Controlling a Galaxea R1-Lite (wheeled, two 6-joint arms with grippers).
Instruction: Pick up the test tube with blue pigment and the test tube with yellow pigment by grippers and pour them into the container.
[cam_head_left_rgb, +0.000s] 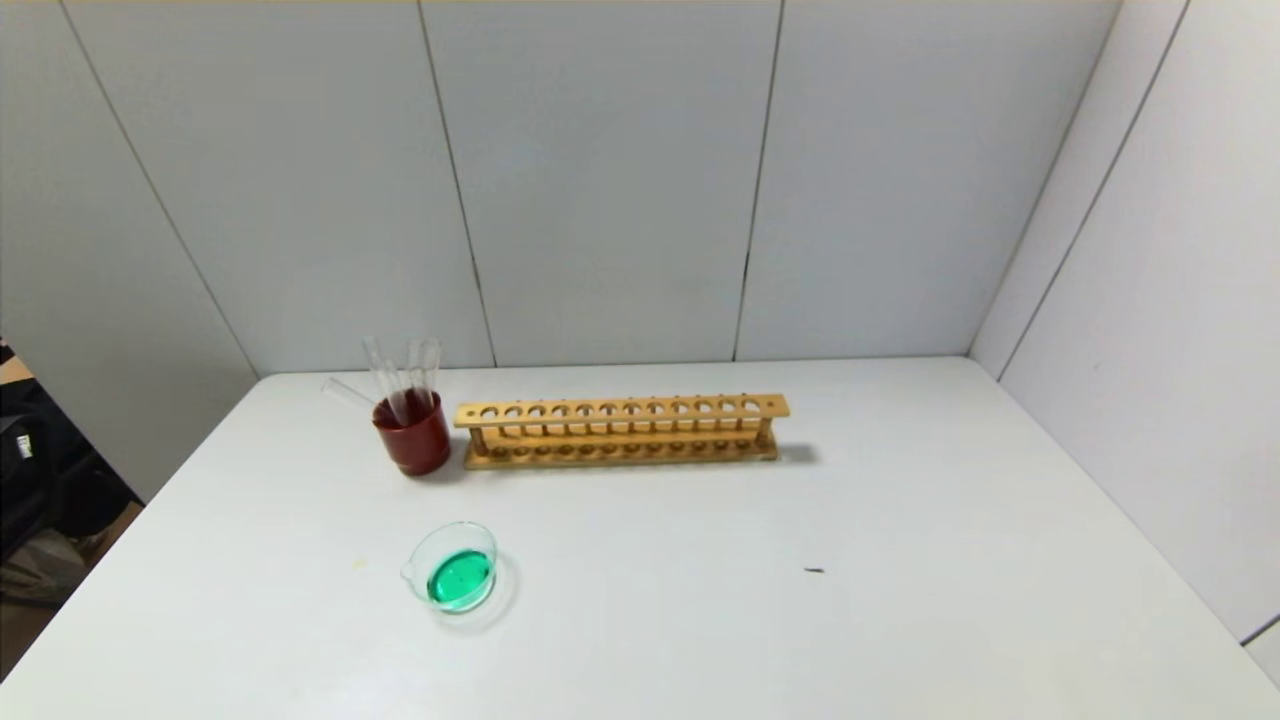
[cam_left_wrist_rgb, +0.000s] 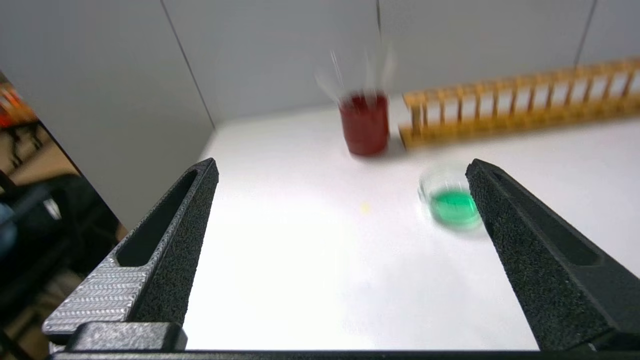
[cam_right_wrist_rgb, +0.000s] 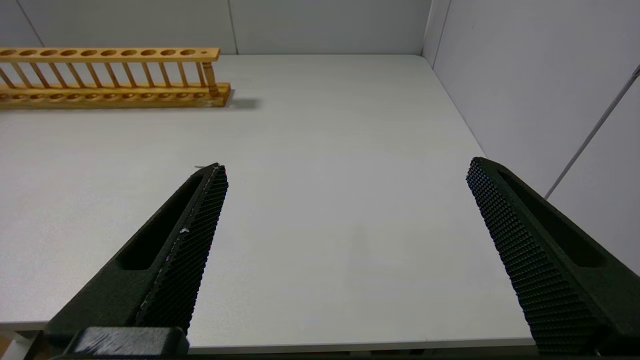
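Observation:
The container (cam_head_left_rgb: 462, 531) is a low clear glass dish holding green liquid, on the white table in front of the red cup; the left wrist view shows it too (cam_left_wrist_rgb: 440, 176), blurred. No tube with blue or yellow liquid is in view. Several colourless tubes (cam_head_left_rgb: 423, 365) lean in the red cup (cam_head_left_rgb: 413, 440). My left gripper (cam_left_wrist_rgb: 344, 167) is open and empty above the table's left front part, with the dish beside one fingertip (cam_left_wrist_rgb: 482, 190). My right gripper (cam_right_wrist_rgb: 346, 167) is open and empty over the right front part. Neither gripper shows in the head view.
An empty wooden tube rack (cam_head_left_rgb: 620, 428) stands at the back, right of the red cup; its end shows in the right wrist view (cam_right_wrist_rgb: 115, 75). A small yellow spot (cam_head_left_rgb: 358, 566) lies left of the dish. Grey walls close the back and right; the table's left edge drops off.

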